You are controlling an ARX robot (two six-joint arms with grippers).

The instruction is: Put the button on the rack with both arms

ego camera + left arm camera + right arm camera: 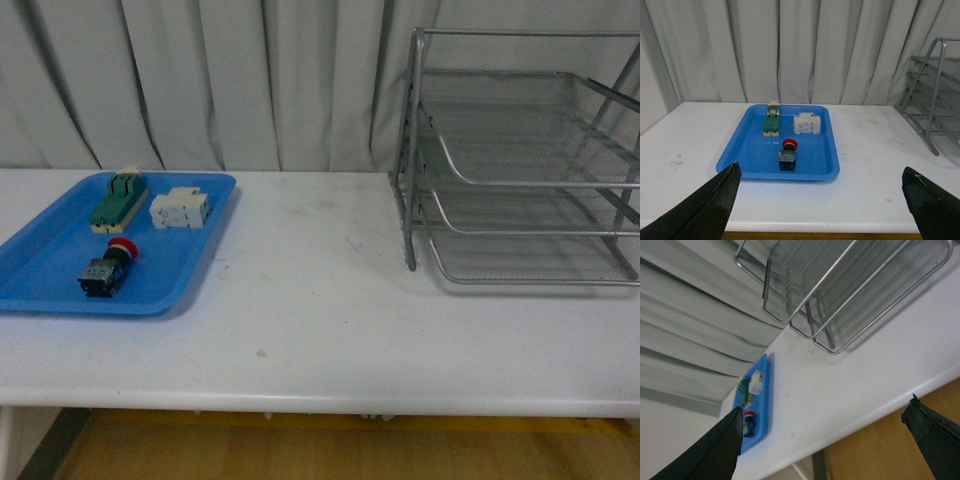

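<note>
The button, with a red cap and a dark body, lies on its side in a flat blue tray at the table's left. It also shows in the left wrist view and in the right wrist view. The silver wire-mesh rack stands at the back right, its three tiers holding nothing. My left gripper is open, off the table's front edge and facing the tray. My right gripper is open, off the front edge. Neither arm shows in the front view.
The tray also holds a green-and-cream switch block and a white terminal block behind the button. A white table carries everything. Pale curtains hang behind it. The rack's frame also shows in the left wrist view.
</note>
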